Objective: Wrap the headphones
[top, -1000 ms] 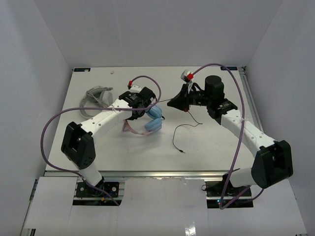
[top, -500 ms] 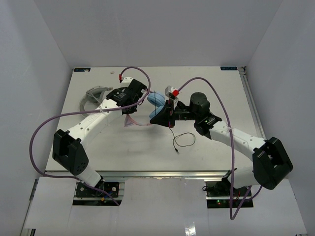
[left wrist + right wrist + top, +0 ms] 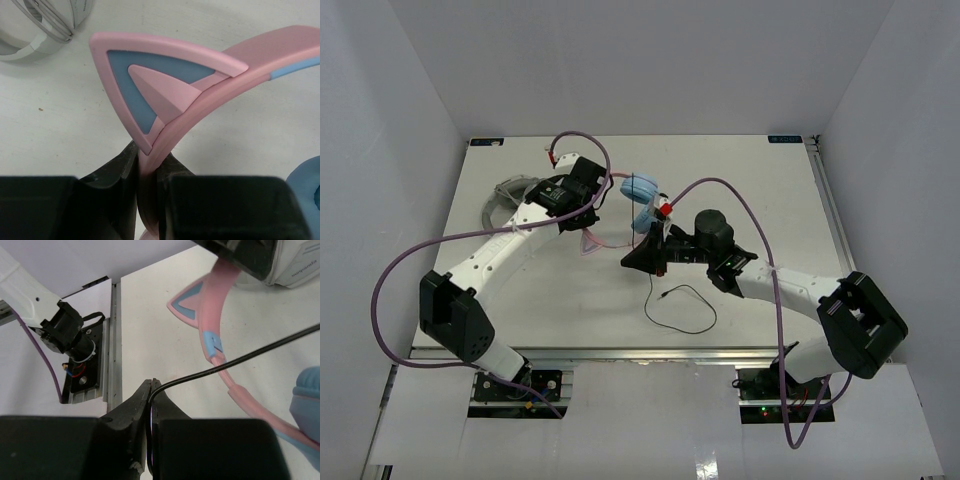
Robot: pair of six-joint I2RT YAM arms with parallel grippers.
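- left claw point(image 3: 149, 182) clamped on the pink headband point(image 3: 260, 65) of the headphones point(image 3: 642, 190), cat ear point(image 3: 160, 90) just above it.
- right claw point(image 3: 151, 390) pinching the black cable point(image 3: 240, 360), headband beyond it.

Over the table point(image 3: 770, 180) centre are the headphones point(image 3: 642, 188); looped band point(image 3: 508, 186) at their 9 o'clock, cable point(image 3: 240, 361) slack at 5 o'clock.
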